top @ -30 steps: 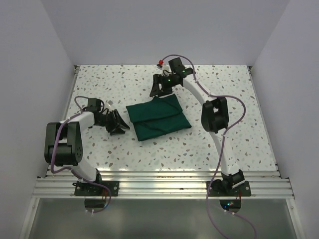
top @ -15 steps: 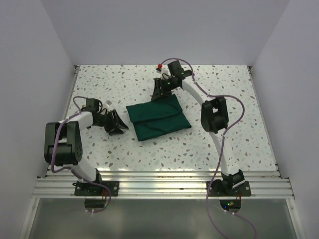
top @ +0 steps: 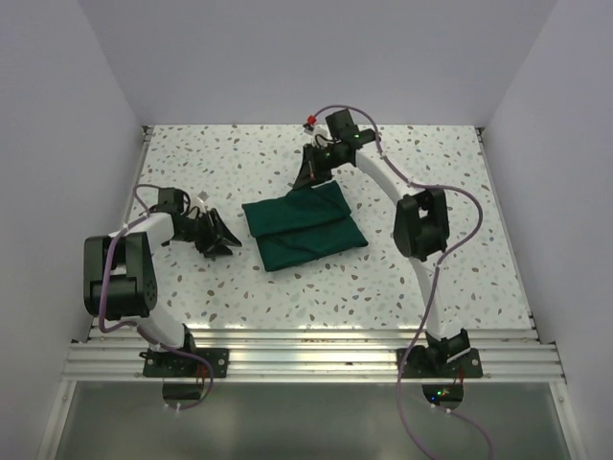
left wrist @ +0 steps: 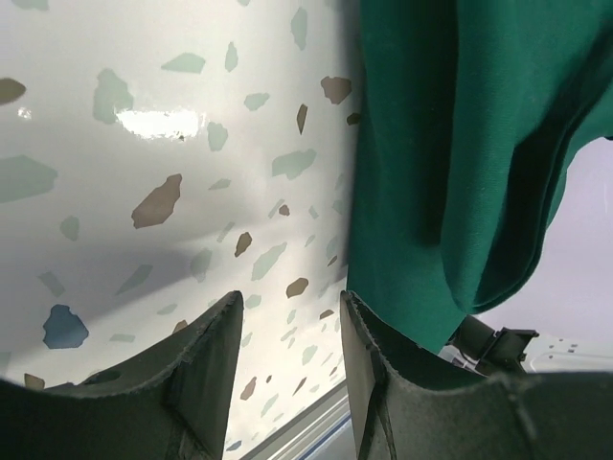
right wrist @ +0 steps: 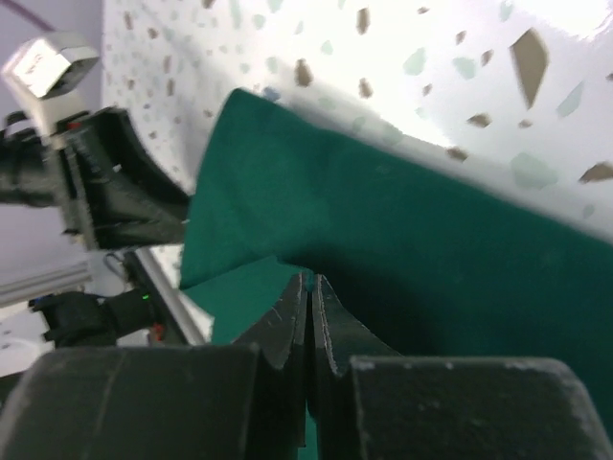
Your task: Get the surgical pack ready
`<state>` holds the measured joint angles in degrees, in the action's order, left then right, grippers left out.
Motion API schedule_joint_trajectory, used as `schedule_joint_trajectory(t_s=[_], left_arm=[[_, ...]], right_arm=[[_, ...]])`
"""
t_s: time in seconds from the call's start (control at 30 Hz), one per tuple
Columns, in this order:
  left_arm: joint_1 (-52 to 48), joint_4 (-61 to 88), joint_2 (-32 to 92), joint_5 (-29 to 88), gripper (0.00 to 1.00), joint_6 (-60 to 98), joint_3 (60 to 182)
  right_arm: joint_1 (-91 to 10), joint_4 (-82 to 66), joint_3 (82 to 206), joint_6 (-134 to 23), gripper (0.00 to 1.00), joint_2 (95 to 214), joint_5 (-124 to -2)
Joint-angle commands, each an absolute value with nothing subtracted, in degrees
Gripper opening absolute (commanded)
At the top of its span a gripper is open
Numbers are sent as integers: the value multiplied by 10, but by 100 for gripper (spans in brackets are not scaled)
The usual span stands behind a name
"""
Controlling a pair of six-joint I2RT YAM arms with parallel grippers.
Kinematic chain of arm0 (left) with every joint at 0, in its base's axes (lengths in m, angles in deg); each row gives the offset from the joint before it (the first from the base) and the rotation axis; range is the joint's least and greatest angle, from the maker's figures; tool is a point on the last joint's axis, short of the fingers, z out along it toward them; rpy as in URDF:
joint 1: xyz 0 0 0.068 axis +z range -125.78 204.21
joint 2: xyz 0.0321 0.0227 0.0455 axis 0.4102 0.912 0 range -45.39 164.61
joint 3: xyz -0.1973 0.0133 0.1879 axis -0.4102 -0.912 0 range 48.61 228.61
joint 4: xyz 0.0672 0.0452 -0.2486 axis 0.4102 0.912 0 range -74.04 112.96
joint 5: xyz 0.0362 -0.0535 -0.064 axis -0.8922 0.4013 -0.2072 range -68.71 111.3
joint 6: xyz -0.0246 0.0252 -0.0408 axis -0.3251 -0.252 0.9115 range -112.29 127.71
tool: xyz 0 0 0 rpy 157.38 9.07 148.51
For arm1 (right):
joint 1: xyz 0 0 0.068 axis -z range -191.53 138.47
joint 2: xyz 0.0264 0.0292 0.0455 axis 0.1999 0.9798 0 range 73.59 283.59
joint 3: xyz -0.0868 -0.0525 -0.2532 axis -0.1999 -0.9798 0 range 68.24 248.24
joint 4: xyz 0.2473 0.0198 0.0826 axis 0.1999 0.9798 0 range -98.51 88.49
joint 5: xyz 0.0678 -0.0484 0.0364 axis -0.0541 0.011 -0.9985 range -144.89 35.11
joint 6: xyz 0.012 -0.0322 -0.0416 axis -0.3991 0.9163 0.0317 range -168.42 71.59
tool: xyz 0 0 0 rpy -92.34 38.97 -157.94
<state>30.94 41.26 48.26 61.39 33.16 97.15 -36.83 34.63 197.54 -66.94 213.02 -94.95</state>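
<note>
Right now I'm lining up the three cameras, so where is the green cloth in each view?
Top external: the green cloth lies at the middle of the speckled table.
Left wrist: it fills the upper right.
Right wrist: it spans the middle and lower right.
Shared landmark: the speckled table, beside the cloth in all three views.
</note>
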Motion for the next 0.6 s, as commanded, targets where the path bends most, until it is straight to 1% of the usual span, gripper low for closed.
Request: schedule_joint_trajectory(t_s=[0.0, 0.13, 0.17, 0.37, 0.57], left_arm=[[317, 422, 480, 620, 49, 310, 1001], [322, 431, 480, 621, 49, 307, 1010], [324, 433, 478, 622, 49, 305, 1012], [325, 439, 466, 609, 49, 312, 1022], [324, 450, 423, 569, 49, 298, 1047]], right_arm=[[-379, 357, 1912, -706, 0, 1997, -984], [-403, 425, 1844, -659, 0, 1944, -946], [-408, 438, 1812, -655, 0, 1931, -943], [-424, 450, 1679, -632, 0, 1843, -931], [-424, 414, 1543, -643, 0, 1774, -935]])
